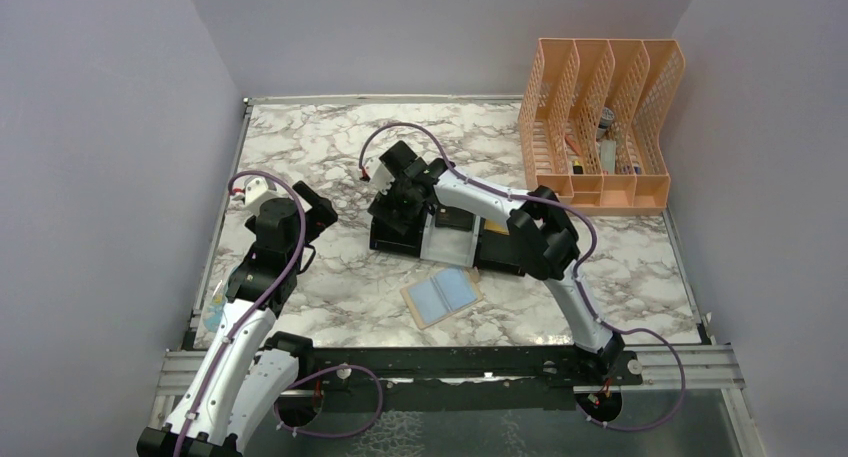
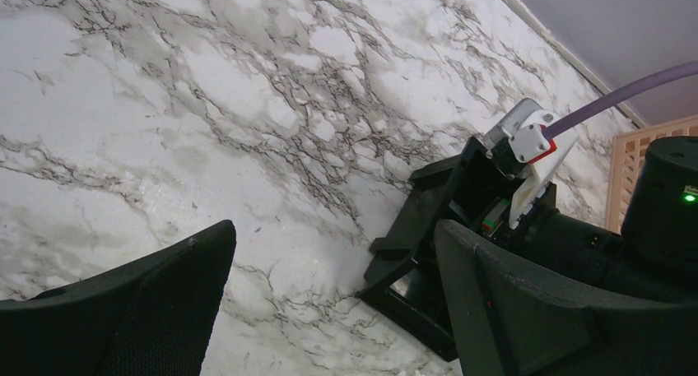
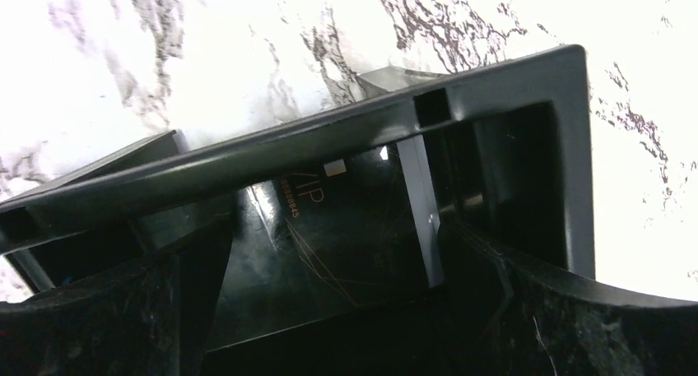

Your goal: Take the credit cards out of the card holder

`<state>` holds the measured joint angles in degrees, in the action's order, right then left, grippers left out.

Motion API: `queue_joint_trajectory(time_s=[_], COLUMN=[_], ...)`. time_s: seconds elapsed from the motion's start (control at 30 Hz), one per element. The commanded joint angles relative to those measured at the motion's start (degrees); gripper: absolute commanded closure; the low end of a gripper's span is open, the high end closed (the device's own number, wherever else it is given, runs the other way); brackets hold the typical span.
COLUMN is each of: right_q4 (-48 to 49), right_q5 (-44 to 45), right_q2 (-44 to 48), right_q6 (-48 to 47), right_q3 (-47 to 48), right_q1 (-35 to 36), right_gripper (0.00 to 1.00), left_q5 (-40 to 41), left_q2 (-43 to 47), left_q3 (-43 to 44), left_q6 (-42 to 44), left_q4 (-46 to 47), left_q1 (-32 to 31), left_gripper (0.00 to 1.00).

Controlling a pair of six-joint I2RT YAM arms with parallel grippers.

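The tan card holder lies open on the marble table, its bluish clear pockets facing up, with no gripper on it. My right gripper reaches down into a black bin. In the right wrist view its fingers stand wide apart, open, either side of a dark grey credit card with gold lettering that rests inside the bin. A pale blue-grey strip runs along that card's right edge. My left gripper hovers open over bare marble, left of the bin.
A white bin and another black bin sit under the right arm. A peach mesh file organizer stands at the back right. The right wrist's white camera housing shows close to my left fingers.
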<state>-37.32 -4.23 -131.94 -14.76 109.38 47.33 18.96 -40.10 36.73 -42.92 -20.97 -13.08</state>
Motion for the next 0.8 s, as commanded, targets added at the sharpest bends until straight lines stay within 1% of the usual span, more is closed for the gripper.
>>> queue_joint_trajectory(time_s=[0.0,0.3,0.5,0.6,0.77], right_q4=[0.3,-1.7,-3.5,-4.6,-5.5], right_q5=[5.6,-1.6,-7.2,-8.8,-8.2], right_q2=[-3.8,-7.1,-8.0,-8.2,-7.6], right_q6=[0.4,4.5,4.8,4.8,4.1], right_q3=[0.8,-0.5,-1.1,-1.2,-0.6], right_q1=[0.3,-0.7,-2.1,-2.4,-2.4], right_gripper=[0.01,0.0,0.01,0.05,0.18], left_q5=[-1.2,-1.6,-1.8,-2.0,-2.2], left_q2=[-0.1,-0.6,-0.7,-0.8,-1.0], left_q3=[0.6,0.8,0.8,0.9,1.0], left_q6=[0.5,0.7,0.8,0.8,0.7], left_q4=[2.1,2.3,2.2,2.3,2.4], left_q1=[0.3,0.3,0.3,0.3,0.3], left_gripper=[0.06,0.06,0.06,0.06,0.06])
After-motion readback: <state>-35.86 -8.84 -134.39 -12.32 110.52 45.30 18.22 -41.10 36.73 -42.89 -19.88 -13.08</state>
